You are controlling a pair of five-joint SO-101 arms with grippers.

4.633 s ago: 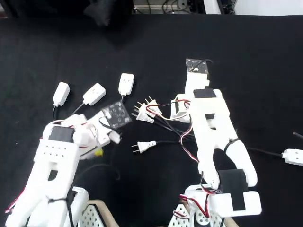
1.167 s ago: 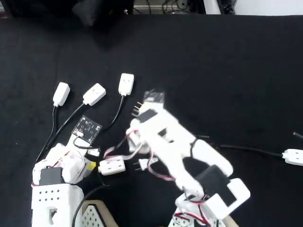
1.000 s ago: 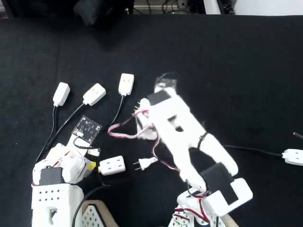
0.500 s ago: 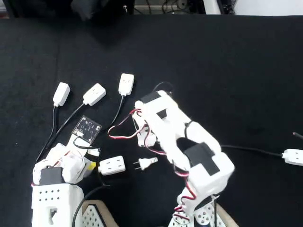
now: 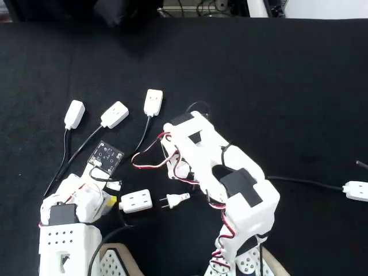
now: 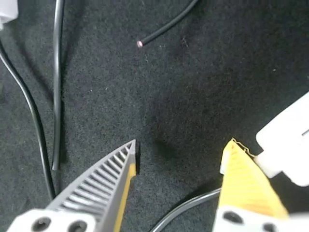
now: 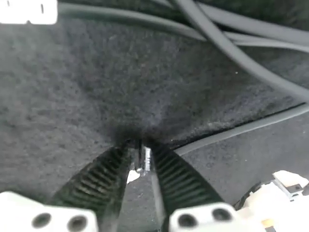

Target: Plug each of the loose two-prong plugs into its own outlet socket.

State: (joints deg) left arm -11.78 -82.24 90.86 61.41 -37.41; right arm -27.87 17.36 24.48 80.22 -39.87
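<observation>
A loose two-prong plug [image 5: 176, 199] lies flat, its prongs facing a white outlet socket [image 5: 136, 201] close by. That socket [image 6: 287, 145] rests against the outside of my left gripper's yellow finger [image 6: 244, 181]. The left gripper [image 6: 178, 154] is open over bare black cloth. Three more sockets [image 5: 74, 114] [image 5: 114, 114] [image 5: 153, 102] sit in a row farther back. My right arm [image 5: 213, 167] is folded low over the cables. Its gripper [image 7: 144, 151] is shut on a thin pale piece that looks like part of a plug.
Another white socket [image 5: 355, 190] lies at the far right edge on its black cable [image 5: 299, 182]. Black cables [image 7: 231, 34] cross the cloth just beyond the right gripper, with a socket [image 7: 29, 12] farther off. Thin cables [image 6: 57, 82] run beside the left gripper.
The left arm has pulled back toward the near edge, and a socket now lies beside it. The right arm swung left, then folded down over the cables. The loose plug shifted slightly.
</observation>
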